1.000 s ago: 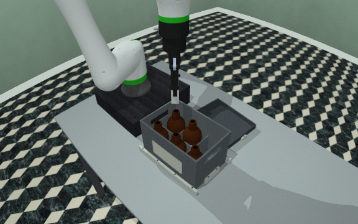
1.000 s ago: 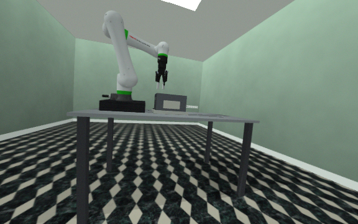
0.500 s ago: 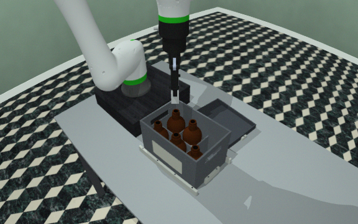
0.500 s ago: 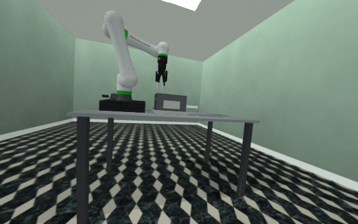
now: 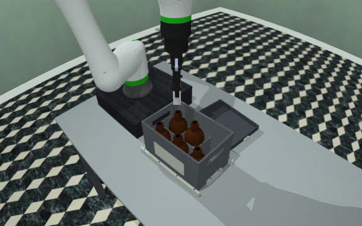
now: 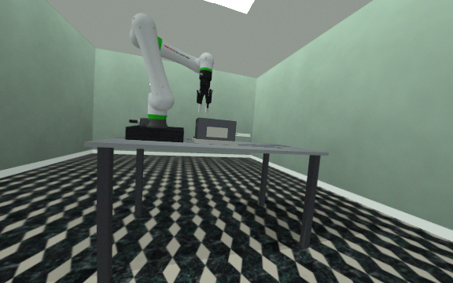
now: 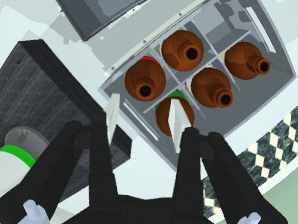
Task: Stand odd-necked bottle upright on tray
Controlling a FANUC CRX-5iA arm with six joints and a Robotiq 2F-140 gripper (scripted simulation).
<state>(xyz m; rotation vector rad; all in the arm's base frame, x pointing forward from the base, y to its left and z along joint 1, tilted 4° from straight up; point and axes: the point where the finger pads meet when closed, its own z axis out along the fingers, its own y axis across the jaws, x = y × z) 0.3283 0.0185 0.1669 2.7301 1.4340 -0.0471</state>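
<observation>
My gripper [image 5: 176, 102] [image 6: 203, 110] [image 7: 144, 108] is partly open, pointing down, with nothing between its fingers. It hangs above the base-side end of the grey crate [image 5: 191, 172] [image 6: 231, 131] [image 7: 225, 122]. Five brown bottles stand in the crate: two in the tray-side row, one [image 5: 178, 125] [image 7: 145, 79] nearer the base and one [image 5: 194, 137] [image 7: 181, 49] beyond it; three in the other row [image 5: 163, 134] [image 7: 210, 86] [image 7: 242, 60]. A finger partly hides the nearest of these in the wrist view. Neck differences cannot be told. The dark tray [image 5: 237, 125] [image 7: 105, 15] holds nothing.
The black robot base block [image 5: 118, 110] [image 6: 154, 134] [image 7: 50, 90] stands close to the crate. Pale low rails [image 5: 168, 172] [image 7: 150, 39] run beside the crate on the table [image 5: 105, 138] [image 6: 211, 147]. Thin dividers split the crate; one tray-side compartment at its far end is empty.
</observation>
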